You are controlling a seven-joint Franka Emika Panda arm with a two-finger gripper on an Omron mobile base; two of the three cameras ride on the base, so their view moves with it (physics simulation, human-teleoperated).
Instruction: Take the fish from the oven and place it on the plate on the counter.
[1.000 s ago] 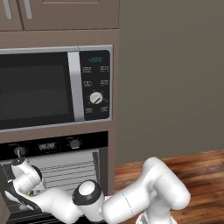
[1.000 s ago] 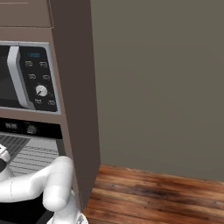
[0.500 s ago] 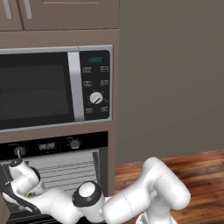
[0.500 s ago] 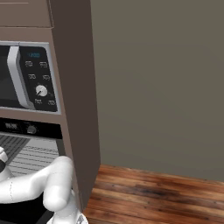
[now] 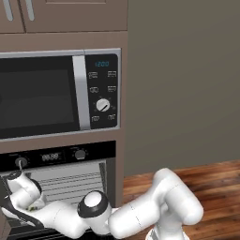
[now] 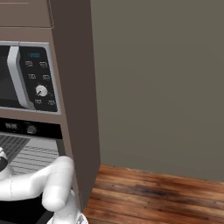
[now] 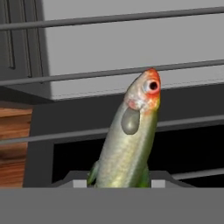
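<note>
Fish pinched by end effector, oven racks behind

The microwave was set directly above the oven. The fish was held between the tips of the tool, in front of the oven's rack bars, inside the oven.

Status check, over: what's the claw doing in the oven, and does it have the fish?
Claw closed on fish, inside the oven. Fish sticks out past the fingertips, head away from the hand. Wire rack bars close behind it.
</note>
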